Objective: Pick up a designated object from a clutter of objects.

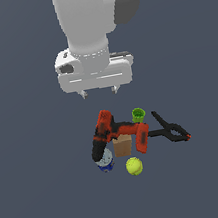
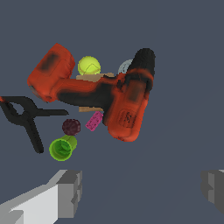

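Observation:
The tiny magenta-pink ridged piece lies on the floor against the red-and-black power drill, beside a dark maroon round lump. It is hidden in the exterior view. My gripper hangs open and empty above the clutter, apart from it; its grey fingers show wide apart in the wrist view. The drill lies across the tan box, with the tennis ball, blue can, green cup and black clamp around it.
In the wrist view the green cup stands upright near the maroon lump, the clamp beside them, the tennis ball beyond the drill. Dark grey floor surrounds the pile.

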